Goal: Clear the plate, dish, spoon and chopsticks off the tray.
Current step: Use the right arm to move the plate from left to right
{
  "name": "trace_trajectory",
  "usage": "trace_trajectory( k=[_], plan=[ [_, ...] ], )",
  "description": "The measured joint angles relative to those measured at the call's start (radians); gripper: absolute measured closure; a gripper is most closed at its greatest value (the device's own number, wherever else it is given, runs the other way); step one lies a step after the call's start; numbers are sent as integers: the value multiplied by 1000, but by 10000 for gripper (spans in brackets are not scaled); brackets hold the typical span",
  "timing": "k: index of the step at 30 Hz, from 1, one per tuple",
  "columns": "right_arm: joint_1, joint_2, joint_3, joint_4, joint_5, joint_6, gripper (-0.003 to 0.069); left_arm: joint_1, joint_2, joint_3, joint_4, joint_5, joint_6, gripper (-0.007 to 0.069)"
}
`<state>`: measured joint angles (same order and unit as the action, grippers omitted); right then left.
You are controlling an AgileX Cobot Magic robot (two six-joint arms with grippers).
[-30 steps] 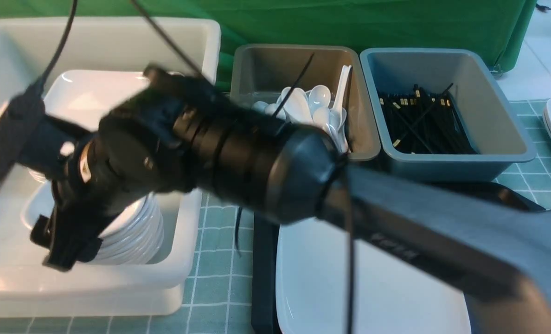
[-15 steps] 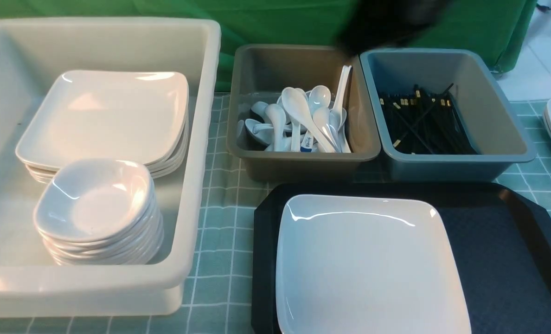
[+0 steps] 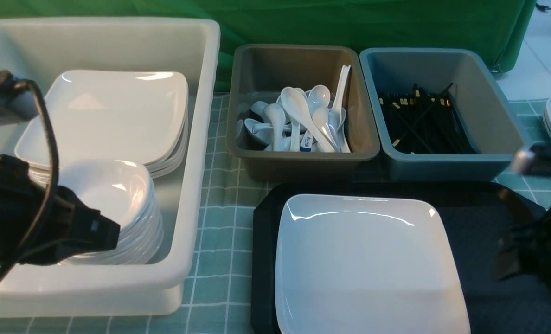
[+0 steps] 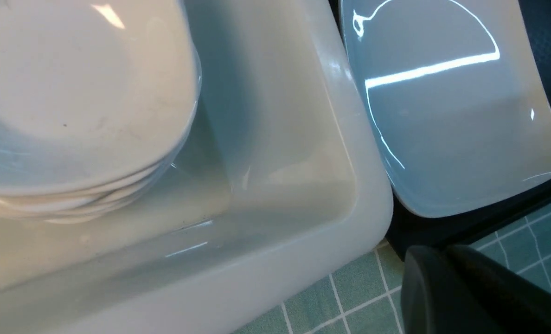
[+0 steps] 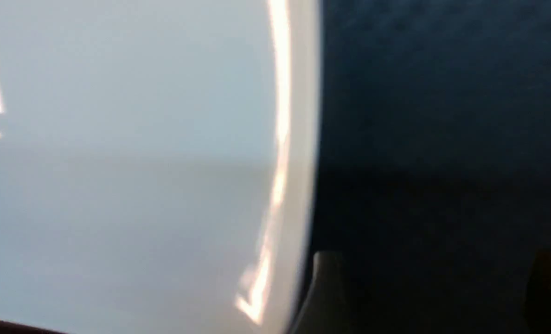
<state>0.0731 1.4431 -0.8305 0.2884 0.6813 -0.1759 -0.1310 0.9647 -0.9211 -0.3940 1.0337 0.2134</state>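
One item lies on the black tray (image 3: 479, 222): the square white plate (image 3: 368, 269), filling its left part. The right gripper (image 5: 438, 297) is the nearer one. It hangs spread and empty over bare tray floor, with its inner finger (image 5: 324, 287) just beside the plate's right rim, so the plate lies to its left. The left gripper (image 4: 442, 271), pressed together, hovers by the white tub (image 3: 201, 139). The spoon bin (image 3: 298, 164) and chopstick bin (image 3: 442, 169) stand beyond the tray, likely out of the way.
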Motion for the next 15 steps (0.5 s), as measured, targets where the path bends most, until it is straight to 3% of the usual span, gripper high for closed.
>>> trace_trajectory(
  k=[6, 11, 13, 15],
  plan=[
    [62, 108, 18, 60, -132, -26, 104, -85, 21, 0, 0, -39, -5, 613],
    [110, 217, 17, 69, -199, -23, 152, -146, 32, 0, 16, -55, -61, 613],
    [112, 235, 6, 68, -204, -19, 206, -147, 32, 0, 25, -56, -72, 613],
    [112, 239, 5, 70, -211, -25, 322, -147, 32, 0, 30, -56, -79, 613]
  ],
)
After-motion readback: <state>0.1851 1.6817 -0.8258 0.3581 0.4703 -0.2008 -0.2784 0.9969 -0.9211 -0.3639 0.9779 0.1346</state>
